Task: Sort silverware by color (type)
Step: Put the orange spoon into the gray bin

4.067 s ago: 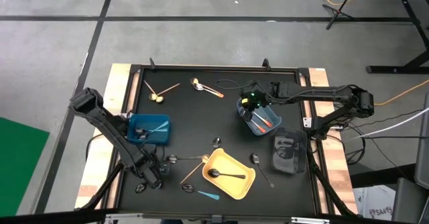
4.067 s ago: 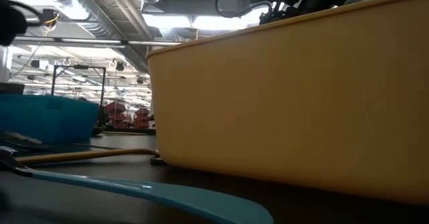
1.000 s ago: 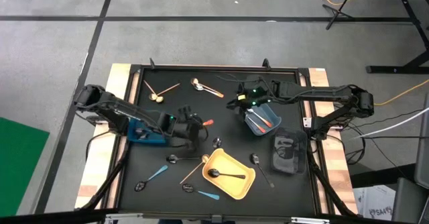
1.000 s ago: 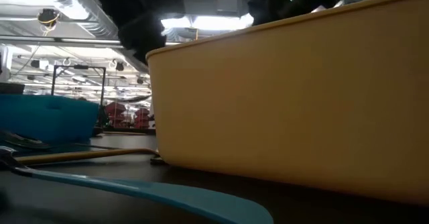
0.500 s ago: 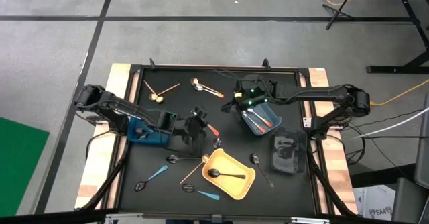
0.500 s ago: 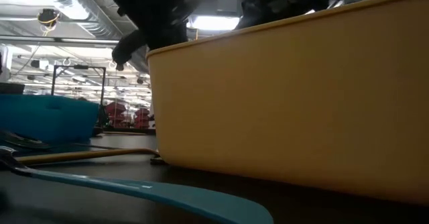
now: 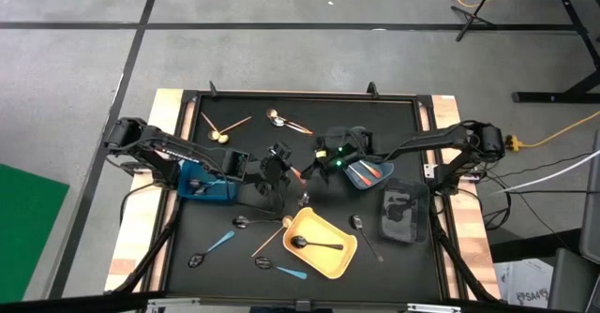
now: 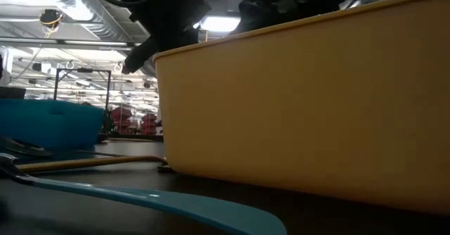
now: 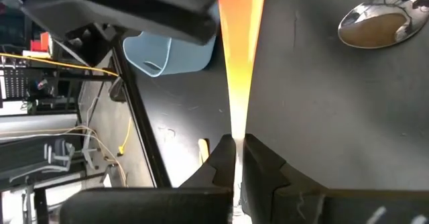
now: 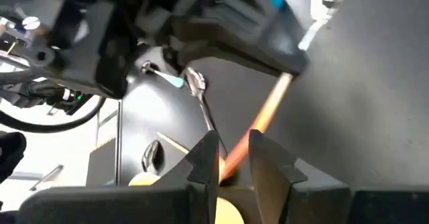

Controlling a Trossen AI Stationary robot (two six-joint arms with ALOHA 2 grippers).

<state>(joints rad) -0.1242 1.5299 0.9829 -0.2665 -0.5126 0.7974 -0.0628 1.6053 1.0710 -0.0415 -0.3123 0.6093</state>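
One orange-handled spoon [image 7: 296,173] hangs above the middle of the black surface [image 7: 375,116], between the two arms. The left tool [image 7: 281,170] reaches in from the blue bin [image 7: 202,184] side. In the left wrist view it [image 9: 234,143] is clamped on the spoon, its dark fingers [image 9: 218,160] pressed together around the bright orange, flat, tapering handle [image 9: 240,56]. The right tool [image 7: 317,161] meets it from the opposite side. In the right wrist view it [image 10: 231,147] straddles the other stretch of the same handle [image 10: 268,106]; whether it actually grips cannot be told.

More silverware lies scattered about:
- Two tan spoons [image 7: 225,128] with gold bowls lie crossed near the far left corner.
- A silver spoon with an orange handle [image 7: 289,122] lies near the far edge.
- Orange-handled spoons [image 7: 367,171] rest in the pale blue bin [image 7: 354,180], just beside the right tool.
- An all-black spoon [image 7: 314,245] lies in the yellow bin [image 7: 298,221].
- Two light-blue-handled spoons lie near the front, one [image 7: 220,242] left of the yellow bin and one [image 7: 291,273] at its front corner.
- A tan-handled spoon [image 7: 272,238] lies slanted against the yellow bin's left side.
- A dark spoon [image 7: 366,233] lies between the yellow bin and the dark bin [image 7: 403,215].
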